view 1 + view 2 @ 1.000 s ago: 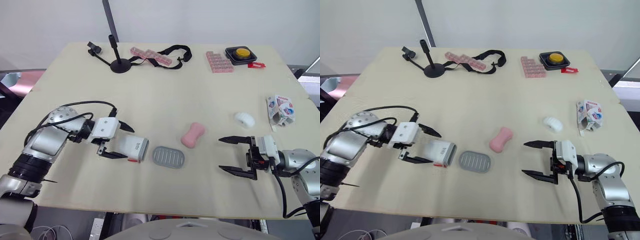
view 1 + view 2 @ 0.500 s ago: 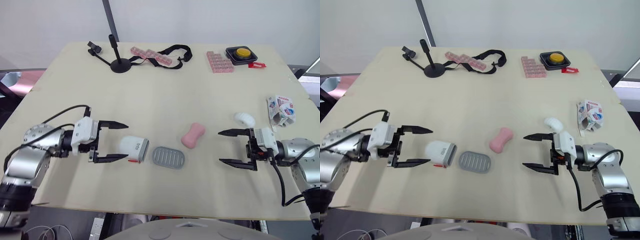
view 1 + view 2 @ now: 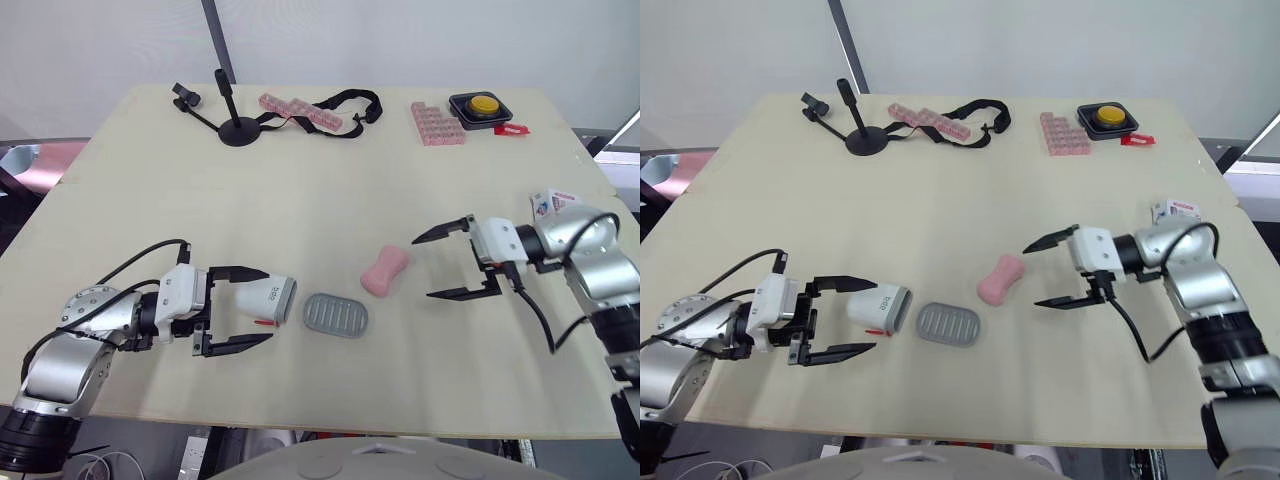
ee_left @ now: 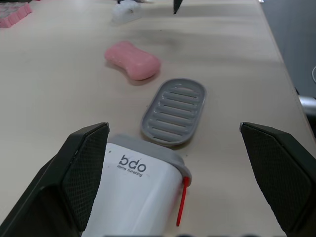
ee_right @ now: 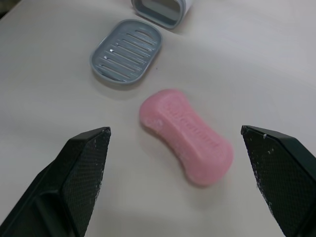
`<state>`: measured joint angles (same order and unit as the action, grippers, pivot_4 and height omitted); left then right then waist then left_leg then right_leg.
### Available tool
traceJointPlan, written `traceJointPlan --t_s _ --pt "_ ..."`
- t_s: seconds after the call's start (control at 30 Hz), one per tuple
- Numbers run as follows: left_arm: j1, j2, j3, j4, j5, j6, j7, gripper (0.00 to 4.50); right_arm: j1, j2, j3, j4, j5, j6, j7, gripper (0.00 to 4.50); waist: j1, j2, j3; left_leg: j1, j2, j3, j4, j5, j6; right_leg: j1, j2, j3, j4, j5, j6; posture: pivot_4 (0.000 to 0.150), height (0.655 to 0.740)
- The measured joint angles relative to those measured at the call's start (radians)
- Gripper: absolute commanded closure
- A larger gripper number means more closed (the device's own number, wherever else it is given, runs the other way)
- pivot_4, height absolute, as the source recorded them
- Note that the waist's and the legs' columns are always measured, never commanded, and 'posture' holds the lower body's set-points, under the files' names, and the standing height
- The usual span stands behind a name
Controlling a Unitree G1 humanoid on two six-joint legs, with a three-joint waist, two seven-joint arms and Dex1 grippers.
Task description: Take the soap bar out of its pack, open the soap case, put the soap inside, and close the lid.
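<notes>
The pink soap bar [image 3: 386,271] lay bare on the table [image 3: 300,180], already out of its pack and not yet in the case. The right gripper [image 3: 423,269] hovered just beside it with its jaws spread wide and empty, pointed at the bar, probably lined up for a pick. Next to the soap, on the other side, lay a grey ribbed piece [image 3: 336,315] of the case, flat and apart from the rest, so the case looked open. Beyond it the white case body [image 3: 262,296] lay on its side, its mouth towards the grey piece. The left gripper [image 3: 270,305] hovered near it, open and empty, likely ready to turn it.

Whether the grey piece was the lid or a drain tray was hard to tell. The torn soap pack [image 3: 1175,208] was mostly hidden behind the right arm. A small white object [image 4: 126,10] was cut off in the left wrist view.
</notes>
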<state>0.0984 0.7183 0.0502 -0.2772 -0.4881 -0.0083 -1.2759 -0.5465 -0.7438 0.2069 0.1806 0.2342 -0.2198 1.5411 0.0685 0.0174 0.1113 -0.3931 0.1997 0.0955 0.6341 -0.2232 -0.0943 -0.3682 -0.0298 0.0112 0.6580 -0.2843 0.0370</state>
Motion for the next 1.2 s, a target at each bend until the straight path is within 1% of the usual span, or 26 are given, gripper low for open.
traceJointPlan --t_s 0.1,0.2,0.33,0.43,0.6,0.73,0.93,1.17,1.2 --pt "0.018 -0.009 -0.022 -0.022 0.000 0.000 0.005 0.00 -0.071 0.022 0.058 0.061 -0.050 -0.054 0.009 0.00 -0.001 0.000 0.000 0.000 0.000 0.000 0.000 0.000 0.000 -0.001 0.000 0.000 0.003 0.000 0.000 0.150 0.7400" --pt "0.051 -0.025 -0.037 -0.047 0.009 0.000 0.028 0.00 -0.164 0.033 0.155 0.166 -0.092 -0.153 0.013 0.00 -0.003 0.000 0.000 -0.002 0.000 0.000 0.001 0.000 0.000 -0.003 0.000 0.001 0.005 0.000 0.000 0.150 0.7400" --pt "0.067 -0.049 -0.034 -0.055 0.022 0.007 0.102 0.00 -0.289 0.063 0.270 0.309 -0.143 -0.284 0.015 0.00 -0.008 0.000 0.000 -0.002 0.000 0.000 0.002 0.000 -0.001 -0.004 0.000 0.001 0.007 0.000 0.000 0.150 0.7400" --pt "0.070 -0.053 -0.027 -0.055 0.023 0.029 0.144 0.00 -0.338 0.087 0.327 0.367 -0.162 -0.346 0.015 0.00 -0.010 0.000 0.000 -0.002 0.000 0.000 0.002 0.000 -0.001 -0.004 0.001 0.001 0.007 0.000 0.000 0.150 0.7400" --pt "0.103 -0.052 -0.017 -0.066 0.020 0.043 0.175 0.00 -0.393 0.124 0.419 0.425 -0.184 -0.451 0.016 0.00 -0.014 0.000 0.000 -0.005 0.000 0.000 0.003 0.000 -0.001 -0.007 0.002 0.002 0.009 0.000 0.000 0.150 0.7400" --pt "0.124 -0.056 -0.020 -0.106 0.020 0.053 0.195 0.00 -0.419 0.161 0.456 0.466 -0.221 -0.507 0.016 0.00 -0.014 0.000 0.000 -0.006 0.001 0.000 0.005 0.000 -0.001 -0.008 0.002 0.002 0.010 0.000 0.000 0.150 0.7400" --pt "0.124 -0.070 -0.033 -0.132 0.021 0.070 0.226 0.00 -0.462 0.229 0.471 0.528 -0.292 -0.537 0.016 0.00 -0.015 0.000 0.000 -0.007 0.001 0.000 0.007 0.000 -0.001 -0.010 0.001 0.002 0.011 0.000 0.000 0.150 0.7400" --pt "0.108 -0.083 -0.044 -0.133 0.022 0.087 0.249 0.00 -0.485 0.260 0.473 0.588 -0.326 -0.560 0.016 0.00 -0.014 -0.001 0.000 -0.008 0.001 0.000 0.008 0.001 0.000 -0.010 0.001 0.002 0.012 0.000 0.000 0.150 0.7400" --pt "0.105 -0.083 -0.046 -0.134 0.022 0.090 0.252 0.00 -0.485 0.261 0.472 0.592 -0.326 -0.560 0.016 0.25 -0.014 -0.001 0.000 -0.007 0.001 0.000 0.008 0.001 0.000 -0.010 0.001 0.002 0.013 0.000 0.000 0.150 0.7400"
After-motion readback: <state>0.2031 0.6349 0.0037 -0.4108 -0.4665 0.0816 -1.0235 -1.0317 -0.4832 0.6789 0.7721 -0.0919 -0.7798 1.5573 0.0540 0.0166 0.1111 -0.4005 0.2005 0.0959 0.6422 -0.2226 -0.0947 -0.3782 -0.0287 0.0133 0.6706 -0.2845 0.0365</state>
